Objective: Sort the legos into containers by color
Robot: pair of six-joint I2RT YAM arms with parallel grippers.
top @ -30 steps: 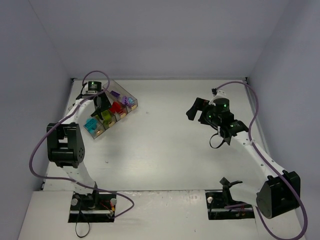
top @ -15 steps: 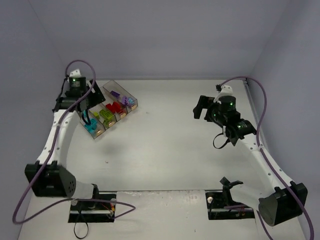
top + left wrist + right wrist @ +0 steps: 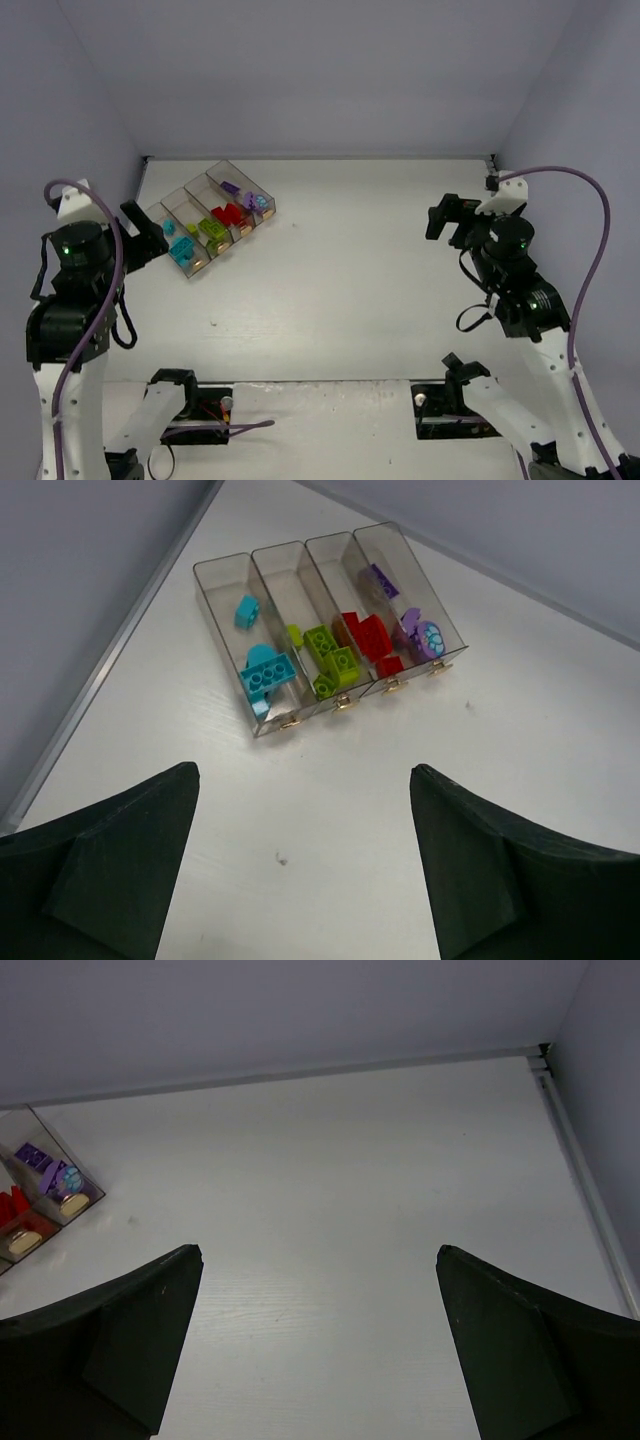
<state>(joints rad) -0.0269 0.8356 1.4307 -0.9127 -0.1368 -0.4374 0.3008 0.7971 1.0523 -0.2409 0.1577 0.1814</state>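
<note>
The containers (image 3: 153, 213) are four joined clear bins at the table's back left, also in the left wrist view (image 3: 222, 560). From left to right they hold cyan legos (image 3: 268, 672), lime green legos (image 3: 330, 655), red legos (image 3: 368, 635) and purple legos (image 3: 380, 578) with a round purple piece (image 3: 430, 637). No brick shows on the table outside them. My left gripper (image 3: 150, 232) is open and empty, raised to the left of and nearer than the bins (image 3: 302, 772). My right gripper (image 3: 448, 218) is open and empty, raised over the right side (image 3: 318, 1250).
Grey walls close the table on the left (image 3: 110, 660), the back (image 3: 320, 158) and the right (image 3: 585, 1180). The right wrist view catches the purple bin's end (image 3: 45, 1160) at its left edge. Purple cables loop from both arms.
My left gripper has left the bins and drawn back up to the left. My right gripper has risen and drawn back to the right. The bricks in the bins have not moved.
</note>
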